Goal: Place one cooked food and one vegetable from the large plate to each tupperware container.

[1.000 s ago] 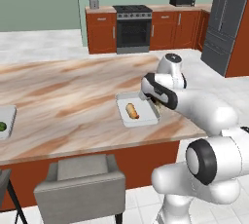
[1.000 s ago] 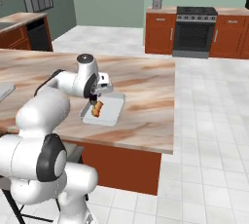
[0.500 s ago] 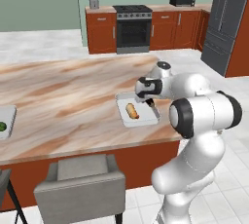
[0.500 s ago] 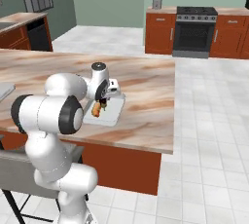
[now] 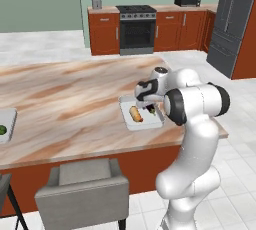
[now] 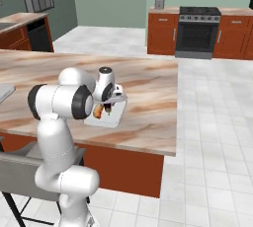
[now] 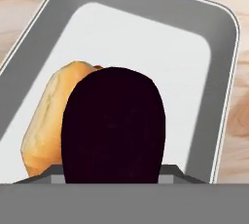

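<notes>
Gripper [image 5: 150,107] clamped on a dark, possibly vegetable item [image 7: 113,125], half-hiding bun [image 7: 46,121] in tupperware container [image 7: 221,91]

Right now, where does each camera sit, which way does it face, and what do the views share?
Left base view: behind the arm's left, facing forward and down over the marble-patterned counter; white arm rises lower right, gripper low.
Right base view: behind its right, same counter; arm lower left.
Hand view: on the hand, looking into the shallow pale grey rectangular tray past a dark rounded item.
All share the tray and the golden-brown bun.
</notes>
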Controlling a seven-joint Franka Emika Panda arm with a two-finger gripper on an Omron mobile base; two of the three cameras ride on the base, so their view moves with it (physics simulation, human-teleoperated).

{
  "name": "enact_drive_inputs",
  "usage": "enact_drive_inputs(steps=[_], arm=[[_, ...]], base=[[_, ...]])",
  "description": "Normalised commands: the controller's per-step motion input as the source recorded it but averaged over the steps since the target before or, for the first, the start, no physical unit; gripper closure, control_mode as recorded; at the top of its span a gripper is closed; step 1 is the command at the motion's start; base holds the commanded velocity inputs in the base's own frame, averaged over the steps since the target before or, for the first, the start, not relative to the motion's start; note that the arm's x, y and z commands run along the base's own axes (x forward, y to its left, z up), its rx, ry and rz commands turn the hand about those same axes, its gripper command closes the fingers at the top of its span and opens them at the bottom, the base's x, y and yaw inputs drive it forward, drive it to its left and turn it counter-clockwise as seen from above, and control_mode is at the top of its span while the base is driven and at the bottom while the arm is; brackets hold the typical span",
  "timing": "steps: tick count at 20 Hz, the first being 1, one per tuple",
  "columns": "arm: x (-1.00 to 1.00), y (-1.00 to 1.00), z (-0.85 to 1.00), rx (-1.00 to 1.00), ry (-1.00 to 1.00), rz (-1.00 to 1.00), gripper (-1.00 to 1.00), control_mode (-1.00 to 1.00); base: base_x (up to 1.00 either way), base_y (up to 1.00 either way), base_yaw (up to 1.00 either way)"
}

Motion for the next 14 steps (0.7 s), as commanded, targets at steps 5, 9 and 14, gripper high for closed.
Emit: enact_drive_inputs(steps=[5, 9, 14], arm=[[0.32, 0.0, -0.51, 0.0, 0.12, 0.0, 1.0, -1.0], [0.32, 0.05, -0.4, 0.0, 0.06, -0.01, 1.0, -1.0], [0.34, 0.22, -0.38, -0.01, 0.04, -0.03, 1.0, -1.0]], base=[[0.0, 0.0, 0.0], [0.0, 0.0, 0.0], [0.0, 0.0, 0.0]])
